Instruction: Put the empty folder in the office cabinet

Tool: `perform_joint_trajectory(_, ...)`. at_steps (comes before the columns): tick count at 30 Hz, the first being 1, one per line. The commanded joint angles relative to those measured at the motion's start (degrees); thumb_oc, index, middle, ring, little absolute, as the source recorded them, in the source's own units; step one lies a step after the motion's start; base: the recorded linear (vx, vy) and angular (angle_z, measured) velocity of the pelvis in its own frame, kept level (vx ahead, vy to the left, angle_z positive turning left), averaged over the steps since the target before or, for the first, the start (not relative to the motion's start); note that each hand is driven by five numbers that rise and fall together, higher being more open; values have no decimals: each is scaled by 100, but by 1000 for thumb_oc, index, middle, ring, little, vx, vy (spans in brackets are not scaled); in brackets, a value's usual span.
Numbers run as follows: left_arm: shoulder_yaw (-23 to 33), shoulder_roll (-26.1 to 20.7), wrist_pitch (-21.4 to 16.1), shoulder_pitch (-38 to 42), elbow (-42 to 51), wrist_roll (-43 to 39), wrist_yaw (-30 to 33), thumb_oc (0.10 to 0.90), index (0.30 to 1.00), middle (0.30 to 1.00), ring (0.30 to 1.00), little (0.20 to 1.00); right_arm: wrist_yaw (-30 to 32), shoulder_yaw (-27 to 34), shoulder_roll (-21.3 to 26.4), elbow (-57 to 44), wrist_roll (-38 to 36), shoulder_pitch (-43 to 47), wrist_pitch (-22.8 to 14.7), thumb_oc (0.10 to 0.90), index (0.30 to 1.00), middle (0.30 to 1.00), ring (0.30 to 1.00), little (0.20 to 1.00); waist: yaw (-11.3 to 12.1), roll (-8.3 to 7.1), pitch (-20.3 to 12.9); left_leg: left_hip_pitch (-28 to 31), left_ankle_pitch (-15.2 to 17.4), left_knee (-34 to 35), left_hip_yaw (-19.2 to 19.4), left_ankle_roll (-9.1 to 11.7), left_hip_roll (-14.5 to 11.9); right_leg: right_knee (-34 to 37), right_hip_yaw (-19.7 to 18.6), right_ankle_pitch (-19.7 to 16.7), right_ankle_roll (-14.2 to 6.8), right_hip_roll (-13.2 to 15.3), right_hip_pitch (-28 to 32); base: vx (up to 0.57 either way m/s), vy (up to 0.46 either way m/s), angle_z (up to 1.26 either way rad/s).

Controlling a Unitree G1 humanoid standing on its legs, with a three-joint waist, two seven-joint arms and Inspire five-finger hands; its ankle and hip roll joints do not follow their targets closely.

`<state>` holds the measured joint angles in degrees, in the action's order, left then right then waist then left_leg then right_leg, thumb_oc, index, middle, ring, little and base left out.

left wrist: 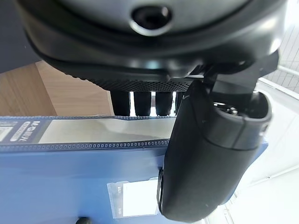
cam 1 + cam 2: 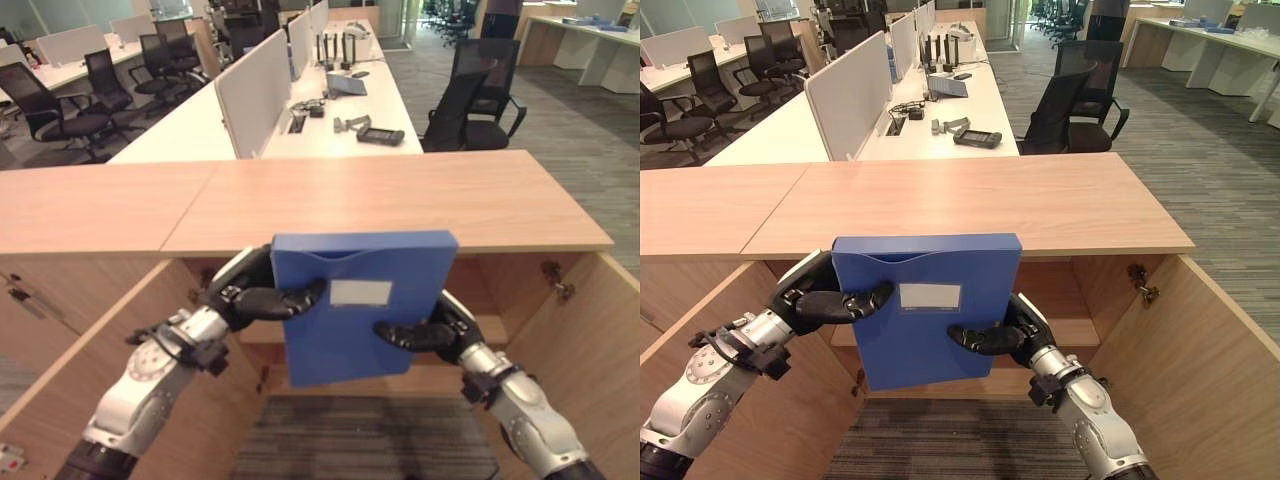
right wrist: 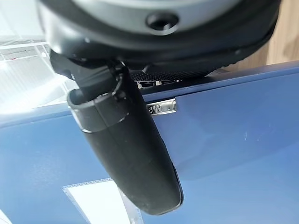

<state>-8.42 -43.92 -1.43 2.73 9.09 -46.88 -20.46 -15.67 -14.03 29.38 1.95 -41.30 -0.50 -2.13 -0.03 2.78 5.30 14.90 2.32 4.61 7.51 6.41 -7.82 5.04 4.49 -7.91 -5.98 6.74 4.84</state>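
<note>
A blue box folder [image 2: 360, 305] with a white label is held upright in front of the open wooden office cabinet [image 2: 400, 200], just below its top board. My left hand [image 2: 255, 298] grips the folder's left edge, thumb lying across its front. My right hand [image 2: 432, 332] is open around its right lower edge, thumb also across the front. In the left wrist view the thumb [image 1: 210, 154] presses on the blue folder [image 1: 70, 177]; in the right wrist view the thumb [image 3: 126, 149] lies over the folder's face [image 3: 233, 154]. The fingers behind the folder are hidden.
The cabinet's two doors [image 2: 590, 330] stand swung open at either side, with a shelf [image 2: 1070, 335] inside behind the folder. Beyond the cabinet top are white desks [image 2: 330, 110] with dividers and black office chairs [image 2: 470, 95]. Grey carpet [image 2: 360, 440] lies below.
</note>
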Motion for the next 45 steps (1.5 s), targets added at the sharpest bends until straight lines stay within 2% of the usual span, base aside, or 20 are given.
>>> perform_joint_trajectory(1,-285,-77,-441,1293,286,-620,-305,400,300,300,300,300,-266,-271,-249,-749,-788,1168,-400,800,900,900,900,900,-172,-152,-120,-231,-9,39,-115,-122,209,-261,72,1070,-228,27,609,0,0,0)
perform_joint_trajectory(3,-338,-58,-423,1342,273,-662,-318,400,300,300,300,300,-305,-348,-267,-752,-873,1200,-370,800,900,900,900,900,-170,-154,-117,-231,-10,39,-112,-122,210,-265,74,1071,-230,27,607,0,0,0)
perform_joint_trajectory(6,-600,-39,-346,1512,312,-978,-451,400,300,300,300,300,-637,-833,-338,-826,-1590,1325,-169,800,900,900,900,900,-164,-172,-104,-232,-21,39,-108,-116,212,-266,69,1050,-241,33,605,-11,0,0)
perform_joint_trajectory(10,-774,-64,-293,1651,356,-1197,-634,400,300,300,300,300,-935,-1244,-199,-899,-1904,1464,14,800,900,900,900,900,-151,-188,-101,-245,-37,39,-105,-108,209,-264,57,1036,-252,39,596,0,0,0)
perform_joint_trajectory(11,-812,-39,-300,1700,368,-1223,-663,400,300,300,300,300,-1014,-1352,-189,-947,-2028,1477,62,703,754,754,754,754,-148,-195,-106,-249,-43,39,-109,-108,211,-260,62,1026,-255,46,594,0,0,0)
perform_joint_trajectory(12,-803,-13,-311,1686,350,-1228,-659,400,300,300,300,300,-1045,-1364,-193,-957,-2048,1479,57,529,493,493,493,493,-147,-201,-109,-253,-42,39,-107,-108,213,-259,65,1026,-256,47,591,0,0,0)
perform_joint_trajectory(13,-794,25,-315,1664,340,-1229,-666,400,300,300,300,300,-1061,-1361,-210,-979,-2062,1459,65,400,300,300,300,300,-148,-202,-112,-256,-40,39,-106,-109,216,-259,68,1027,-257,49,590,0,0,0)
perform_joint_trajectory(28,-134,824,-500,1139,313,-1098,-449,400,300,300,300,300,-1008,-946,-633,-1165,-2229,1286,-138,400,300,300,300,300,-116,-238,-150,-287,-22,39,-131,-131,219,-258,44,1049,-236,20,562,0,0,0)
perform_joint_trajectory(40,143,1285,-604,805,221,-1023,-217,400,300,300,300,300,-884,-732,-859,-1242,-2302,1185,-278,400,300,300,300,300,-104,-242,-167,-273,-8,39,-142,-133,202,-285,58,1078,-222,8,564,0,0,0)
perform_joint_trajectory(42,192,1313,-626,741,207,-944,-180,497,446,446,446,446,-882,-714,-849,-1228,-2268,1157,-255,400,300,300,300,300,-101,-242,-171,-269,-2,39,-137,-132,200,-281,59,1080,-219,7,569,0,0,0)
perform_joint_trajectory(43,281,1235,-748,690,106,-591,-58,800,900,900,900,900,-861,-700,-753,-1168,-2066,1154,-231,400,300,300,300,300,-92,-243,-172,-273,-2,39,-140,-132,208,-284,56,1082,-215,6,568,0,0,0)
perform_joint_trajectory(45,345,1157,-809,663,58,-290,-13,800,900,900,900,900,-843,-647,-682,-1139,-1905,1128,-210,400,300,300,300,300,-85,-250,-175,-322,-74,39,-141,-133,209,-297,53,1029,-202,3,519,0,0,0)
